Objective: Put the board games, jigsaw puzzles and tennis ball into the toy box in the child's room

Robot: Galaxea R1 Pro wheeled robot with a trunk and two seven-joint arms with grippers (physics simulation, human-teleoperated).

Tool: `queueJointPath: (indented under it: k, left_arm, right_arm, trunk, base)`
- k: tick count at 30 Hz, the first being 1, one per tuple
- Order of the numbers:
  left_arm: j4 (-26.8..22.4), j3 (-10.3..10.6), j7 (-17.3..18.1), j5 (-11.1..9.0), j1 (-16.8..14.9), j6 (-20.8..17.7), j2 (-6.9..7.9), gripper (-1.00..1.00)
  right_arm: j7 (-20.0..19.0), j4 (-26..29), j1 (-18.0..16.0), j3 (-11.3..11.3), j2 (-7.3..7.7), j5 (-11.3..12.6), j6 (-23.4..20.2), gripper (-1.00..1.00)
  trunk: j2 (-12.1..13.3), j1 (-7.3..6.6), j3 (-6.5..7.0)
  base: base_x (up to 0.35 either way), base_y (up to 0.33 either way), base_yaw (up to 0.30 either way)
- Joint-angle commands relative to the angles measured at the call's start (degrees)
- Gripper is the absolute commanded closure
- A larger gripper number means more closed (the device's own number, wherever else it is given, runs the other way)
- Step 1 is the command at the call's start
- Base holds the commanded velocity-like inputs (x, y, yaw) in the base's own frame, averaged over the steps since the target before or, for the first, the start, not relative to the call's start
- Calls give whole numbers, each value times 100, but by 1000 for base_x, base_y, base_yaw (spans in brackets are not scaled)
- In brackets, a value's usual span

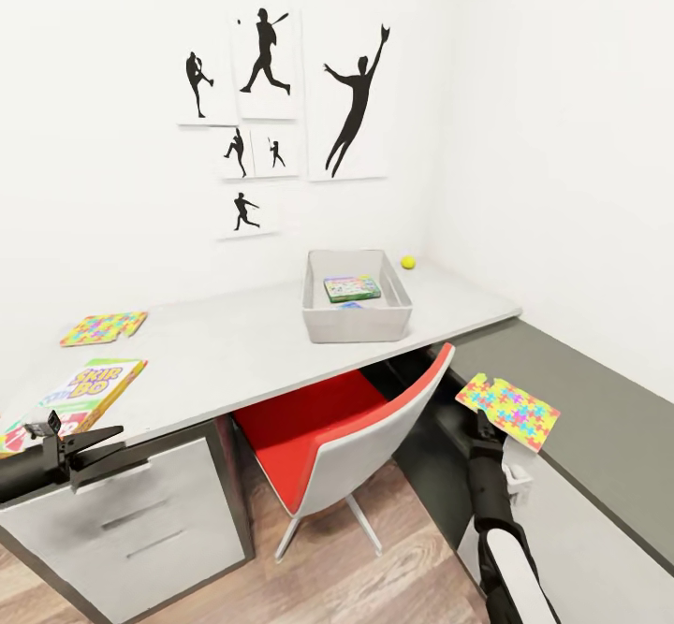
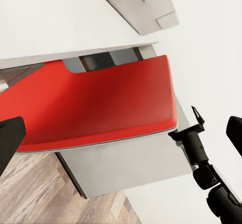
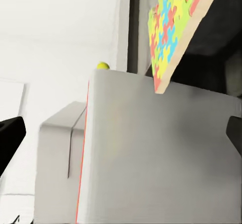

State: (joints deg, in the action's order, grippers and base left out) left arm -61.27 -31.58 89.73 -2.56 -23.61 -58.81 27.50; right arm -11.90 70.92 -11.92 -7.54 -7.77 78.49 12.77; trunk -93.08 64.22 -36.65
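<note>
My right gripper (image 1: 489, 421) apart, empty, near jigsaw puzzle (image 1: 508, 408), which rests on edge of dark surface right of red chair (image 1: 323, 428), below table (image 1: 243, 348) edge. My left gripper (image 1: 82, 446) apart, empty, near left table corner beside board game (image 1: 77, 399). Step in hand, I judge: reaching for puzzle to grasp it. Next: bring right gripper to puzzle, close on it. Second puzzle (image 1: 103, 328) on far-left table; tennis ball (image 1: 408, 262) right of box.

Plain white walls (image 1: 524, 119) meet in a corner, one hung with black athlete-silhouette prints (image 1: 281, 100). A red-seated grey swivel chair (image 1: 346, 437) stands on wood-plank flooring (image 1: 374, 577) beside grey metal drawers (image 1: 140, 530).
</note>
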Motion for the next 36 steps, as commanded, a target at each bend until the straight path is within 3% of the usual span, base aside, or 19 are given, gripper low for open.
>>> queueJointPath:
  k: [1, 9, 36]
  left_arm:
    - [1, -2, 27, 8, -3, -61, 1, -100]
    - [1, -6, 27, 10, -3, -61, 1, -100]
    - [16, -11, 27, 8, -3, -61, 8, -100]
  right_arm:
    - [-41, -18, -3, -32, -2, 84, 4, -100]
    - [-38, -84, -3, -297, 3, 184, -24, -100]
    - [-32, -351, -12, -379, 3, 202, -29, -100]
  trunk:
    - [-3, 0, -5]
    - [-3, 0, -5]
    - [-3, 0, -5]
  base:
    - [41, 19, 0]
    - [14, 6, 0]
    - [33, 0, 0]
